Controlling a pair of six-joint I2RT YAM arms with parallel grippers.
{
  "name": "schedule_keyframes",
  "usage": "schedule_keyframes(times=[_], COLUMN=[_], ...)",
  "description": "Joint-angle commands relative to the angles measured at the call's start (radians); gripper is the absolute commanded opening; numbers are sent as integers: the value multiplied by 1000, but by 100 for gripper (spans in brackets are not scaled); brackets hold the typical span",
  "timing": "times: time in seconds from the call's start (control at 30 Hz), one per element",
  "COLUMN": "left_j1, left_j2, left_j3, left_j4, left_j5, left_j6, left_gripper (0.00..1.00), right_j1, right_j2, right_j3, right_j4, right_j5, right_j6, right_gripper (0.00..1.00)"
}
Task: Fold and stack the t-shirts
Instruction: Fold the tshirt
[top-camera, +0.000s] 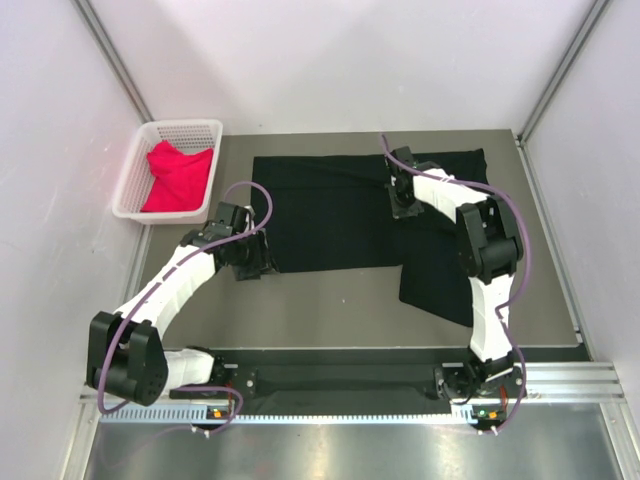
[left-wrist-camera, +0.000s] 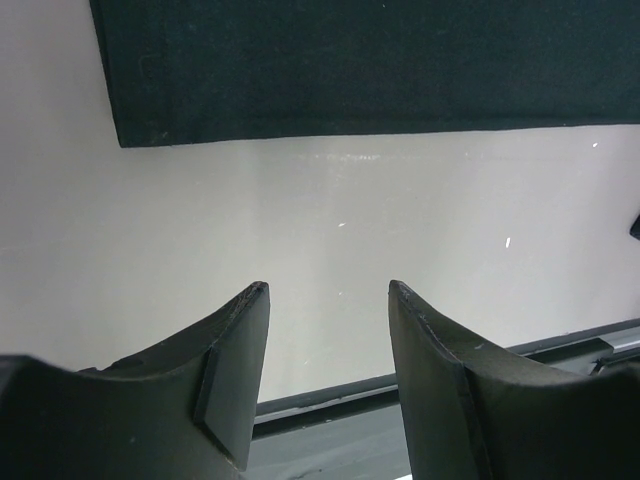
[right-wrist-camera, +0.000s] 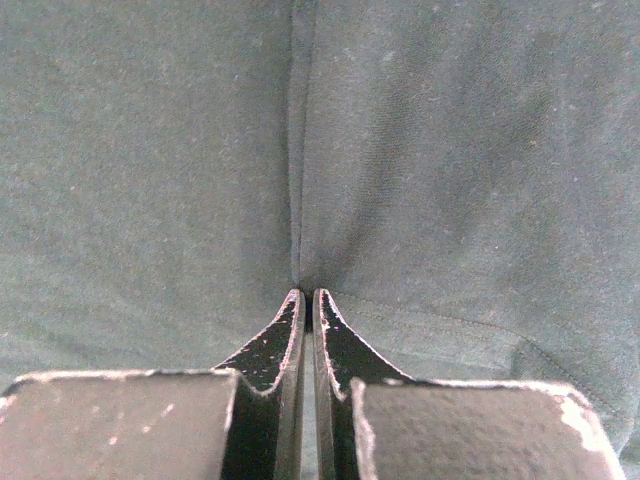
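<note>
My right gripper (right-wrist-camera: 308, 296) is pinching a ridge of the black t-shirt (right-wrist-camera: 450, 150), jaws pressed together. My left gripper (left-wrist-camera: 328, 292) is hanging spread over bare tabletop (left-wrist-camera: 300, 210), with the shirt's hem just ahead. Beyond it to the left, the red-pink t-shirt (top-camera: 178, 178) is lying in the basket (top-camera: 133, 170).

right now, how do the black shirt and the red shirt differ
The black shirt lies spread flat on the table; the red shirt sits bunched in the basket. The right gripper pinches the black shirt; no gripper touches the red shirt. Both are plain cloth.
</note>
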Motion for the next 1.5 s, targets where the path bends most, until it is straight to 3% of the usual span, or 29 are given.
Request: schedule_keyframes(times=[0.0, 0.37, 0.4, 0.43, 0.53, 0.63, 0.83, 1.0, 1.47], left_j1=[8, 17, 18, 18, 21, 23, 29, 38, 78], left_j2=[-2, -1, -1, -1, 1, 4, 13, 24, 30], left_j3=[-8, -12, -12, -14, -19, -20, -17, -6, -2], left_j4=[25, 23, 25, 23, 22, 20, 33, 37, 14], left_j5=[20, 32, 35, 37, 40, 35, 46, 37, 49], left_j6=[16, 21, 21, 21, 25, 30, 30, 25, 36], left_gripper=[56, 56, 56, 56, 57, 57, 57, 56, 55], right_j1=[12, -8, -11, -14, -30, -53, -135, -276, -455], right_j2=[-79, -52, -50, -49, -49, -79, -227, -311, -251], right_j3=[29, 82, 71, 60, 48, 30, -108, -268, -365], right_j4=[-34, -110, -109, -107, -109, -104, -11, 51, 112], right_j5=[-45, -232, -232, -232, -246, -238, -204, -227, -194], right_j6=[-3, 72, 74, 75, 77, 89, 141, 204, 195], right_gripper=[0, 4, 7, 19, 37, 42, 39, 33, 32])
